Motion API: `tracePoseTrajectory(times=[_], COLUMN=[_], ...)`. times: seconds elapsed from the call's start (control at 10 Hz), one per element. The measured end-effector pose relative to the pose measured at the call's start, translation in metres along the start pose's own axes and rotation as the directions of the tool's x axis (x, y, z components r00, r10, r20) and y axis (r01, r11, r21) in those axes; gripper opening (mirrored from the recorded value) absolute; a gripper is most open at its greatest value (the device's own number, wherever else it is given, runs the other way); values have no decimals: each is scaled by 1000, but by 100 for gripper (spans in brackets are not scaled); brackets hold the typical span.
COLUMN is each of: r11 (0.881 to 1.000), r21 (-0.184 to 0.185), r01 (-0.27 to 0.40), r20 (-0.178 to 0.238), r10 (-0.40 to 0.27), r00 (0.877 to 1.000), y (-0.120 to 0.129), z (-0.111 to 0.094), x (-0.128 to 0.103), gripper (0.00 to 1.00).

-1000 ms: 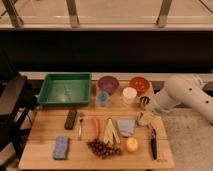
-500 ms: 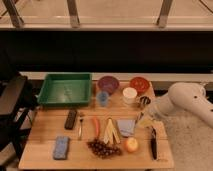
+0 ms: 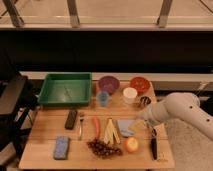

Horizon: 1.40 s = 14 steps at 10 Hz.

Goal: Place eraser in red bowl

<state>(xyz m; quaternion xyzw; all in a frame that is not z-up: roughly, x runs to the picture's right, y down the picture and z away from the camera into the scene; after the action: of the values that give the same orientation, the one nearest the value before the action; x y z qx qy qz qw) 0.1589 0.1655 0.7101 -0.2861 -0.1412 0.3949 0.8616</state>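
The eraser, a small black flat block, lies on the wooden table left of centre, beside a fork. The red bowl stands at the table's back right, next to the purple bowl. My white arm reaches in from the right, and my gripper hangs well above a blue-grey cloth right of centre. It is well to the right of the eraser and in front of the red bowl.
A green tray stands at the back left. A blue cup, a white cup, a carrot, a banana, grapes, an orange fruit, a blue sponge and a black-handled knife are spread across the table.
My arm has moved slightly left and down over the table, with the gripper staying right of centre. The objects have not moved.
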Motion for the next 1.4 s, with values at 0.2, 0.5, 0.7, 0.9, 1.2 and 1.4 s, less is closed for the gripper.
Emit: tracePoseTrajectory(times=[0.2, 0.5, 0.7, 0.9, 1.2, 1.4], r11=[1000, 997, 997, 998, 998, 997], r21=[-3, -16, -38, -53, -53, -54], r01=[-29, -72, -65, -43, -44, -48], r20=[15, 32, 47, 45, 44, 51], r10=[29, 72, 67, 46, 46, 50], r00=[999, 997, 997, 998, 998, 997], y=[4, 7, 21, 32, 32, 31], z=[27, 61, 80, 88, 88, 87], x=[-6, -22, -43, -56, -56, -55], gripper=[65, 65, 65, 65, 65, 65])
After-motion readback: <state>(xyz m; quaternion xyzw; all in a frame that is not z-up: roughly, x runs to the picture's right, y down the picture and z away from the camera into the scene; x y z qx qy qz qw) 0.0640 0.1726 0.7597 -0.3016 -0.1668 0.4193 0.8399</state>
